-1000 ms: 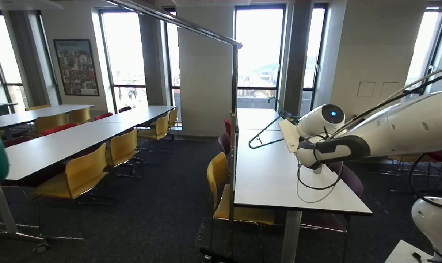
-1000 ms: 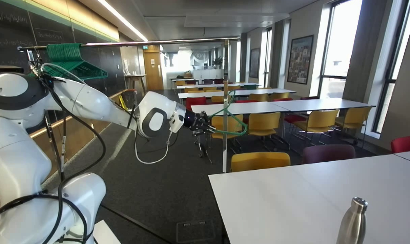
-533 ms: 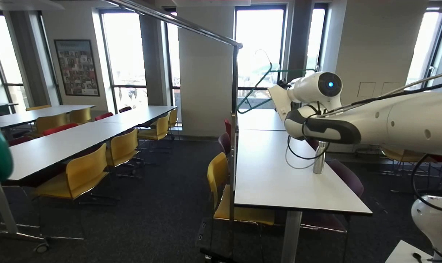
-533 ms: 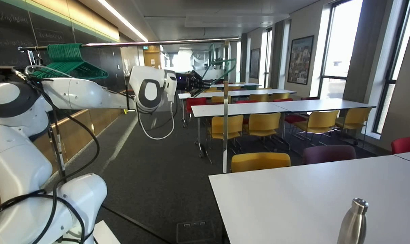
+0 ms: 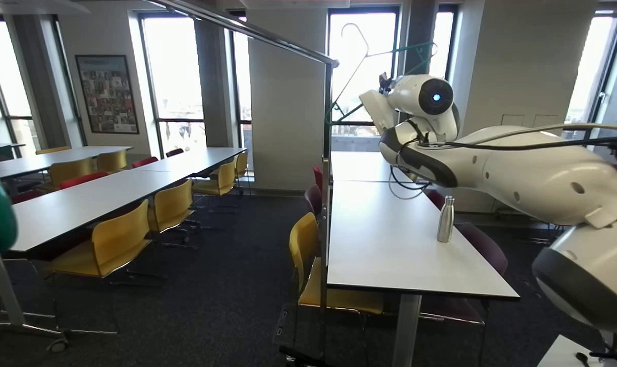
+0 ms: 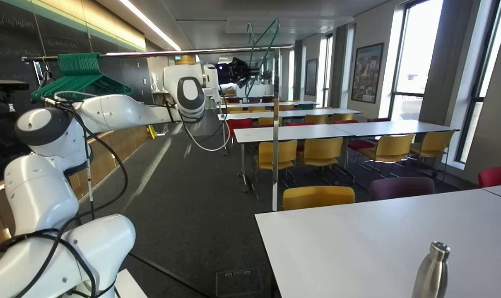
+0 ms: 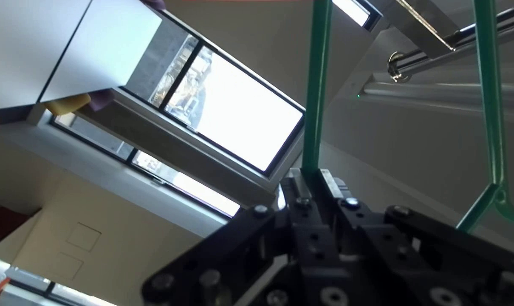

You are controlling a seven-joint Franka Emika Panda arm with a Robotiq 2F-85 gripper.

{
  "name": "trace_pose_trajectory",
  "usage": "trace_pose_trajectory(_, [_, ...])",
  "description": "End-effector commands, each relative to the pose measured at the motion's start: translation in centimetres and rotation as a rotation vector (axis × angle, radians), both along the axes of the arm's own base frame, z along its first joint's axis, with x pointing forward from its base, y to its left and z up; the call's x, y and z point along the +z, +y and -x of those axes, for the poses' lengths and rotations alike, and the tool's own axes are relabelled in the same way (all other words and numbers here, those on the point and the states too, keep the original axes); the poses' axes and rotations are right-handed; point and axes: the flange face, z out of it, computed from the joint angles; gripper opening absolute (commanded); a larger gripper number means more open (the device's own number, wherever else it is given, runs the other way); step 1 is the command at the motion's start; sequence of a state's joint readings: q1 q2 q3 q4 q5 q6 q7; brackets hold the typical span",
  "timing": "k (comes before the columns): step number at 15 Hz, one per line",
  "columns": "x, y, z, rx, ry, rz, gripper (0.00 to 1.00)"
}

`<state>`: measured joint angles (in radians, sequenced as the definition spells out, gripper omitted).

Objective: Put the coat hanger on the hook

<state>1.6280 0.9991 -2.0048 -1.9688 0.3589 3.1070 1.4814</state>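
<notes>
Green hanger point(image 7: 317, 85) held high near the end of a rail point(image 6: 213, 50)

With my wrist bent and my forearm nearly level, I hold the hanger aloft in a room of tables, chairs and tall windows point(image 5: 171, 71). In an exterior view, my white arm point(image 6: 114, 109) climbs from the lower left, bends at the elbow and reaches right; my black gripper point(image 7: 314, 180) points sideways, a little under the rail as seen from there. In the wrist view, it is clamped on the hanger, one straight bar running up out of its grip.

The hanger is tilted. In an exterior view, its curved top stands above the rail's end and clear of it, against the window glass, while a lower corner overlaps the upright post point(image 5: 328, 89); whether those two touch, I cannot tell. In that view my wrist hides most of the gripper. Toward the rail's opposite end hangs a bunch of green hangers point(image 6: 78, 64), well apart from mine. Below my arm, a steel bottle point(image 5: 445, 219) stands upright on the white tabletop point(image 5: 385, 255).
</notes>
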Motion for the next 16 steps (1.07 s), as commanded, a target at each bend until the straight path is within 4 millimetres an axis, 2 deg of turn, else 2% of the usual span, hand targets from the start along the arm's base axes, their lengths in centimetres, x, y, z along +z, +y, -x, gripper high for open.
trace_pose_trajectory(1, [2.3,-0.6,-2.3,-0.070,-0.017,0.100,0.02])
trace_pose_trajectory(3, [2.9,-0.5,-3.0,-0.091,-0.021,0.131,0.02])
trace_pose_trajectory(7, [3.7,1.2,-4.0,-0.102,-0.008,0.183,0.02])
trace_pose_trajectory(12, [3.0,3.7,-5.5,-0.097,0.050,0.242,0.02])
trace_pose_trajectory(16, [2.1,4.3,-6.3,-0.089,0.119,0.250,0.02])
